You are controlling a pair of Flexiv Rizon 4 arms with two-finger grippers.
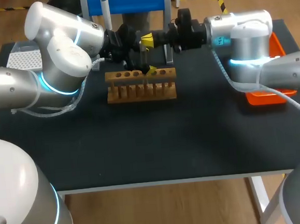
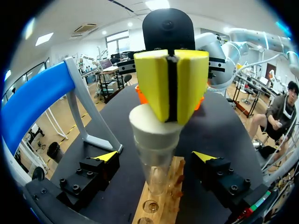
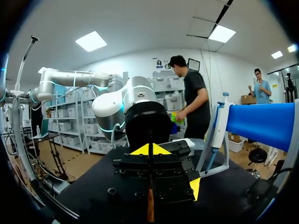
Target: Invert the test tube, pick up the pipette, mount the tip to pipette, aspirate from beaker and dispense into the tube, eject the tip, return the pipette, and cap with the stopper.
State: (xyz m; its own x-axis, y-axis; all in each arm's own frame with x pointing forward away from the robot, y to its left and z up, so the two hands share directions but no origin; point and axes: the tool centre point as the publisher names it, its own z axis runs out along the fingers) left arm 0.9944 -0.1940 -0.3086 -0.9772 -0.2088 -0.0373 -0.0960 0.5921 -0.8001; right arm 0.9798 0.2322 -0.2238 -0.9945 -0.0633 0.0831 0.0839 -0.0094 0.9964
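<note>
A clear test tube [image 2: 156,172] stands upright in the wooden rack [image 1: 140,87], with a white stopper [image 2: 150,128] in its mouth. My right gripper [image 2: 171,84] is shut, its yellow tips resting at the top of the stopper; I cannot tell whether they press on it. My left gripper [image 2: 155,156] is open, one finger on each side of the tube and neither touching it. In the head view both grippers meet over the rack, the right gripper [image 1: 147,39] above the left gripper [image 1: 145,64]. In the right wrist view the right gripper [image 3: 150,150] shows joined tips.
Behind the rack stands a blue pipette stand [image 1: 126,2] holding a pipette [image 1: 104,1]. An orange tray [image 1: 274,71] lies at the right under my right arm. A white tip box [image 1: 23,57] sits at the far left. The black table [image 1: 152,143] runs to its front edge.
</note>
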